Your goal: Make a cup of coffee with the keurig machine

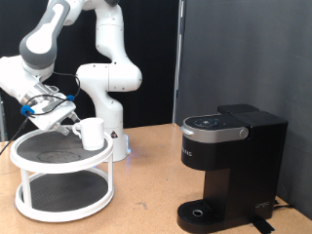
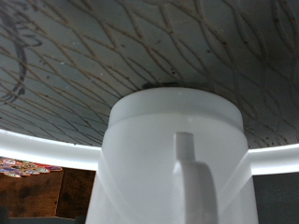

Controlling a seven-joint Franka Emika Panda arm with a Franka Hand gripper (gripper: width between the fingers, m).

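One cup (image 1: 91,133) on the round stand's top shelf (image 1: 39,151), my gripper (image 1: 64,115) just beside it (fingers open); I'm on the pickup step, keurig machine (image 1: 229,166) well apart.

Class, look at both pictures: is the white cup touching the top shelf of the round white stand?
Touching. In the exterior view the cup stands upright with its base on the dark top shelf of the stand; no gap shows beneath it. The wrist view shows the cup close up.
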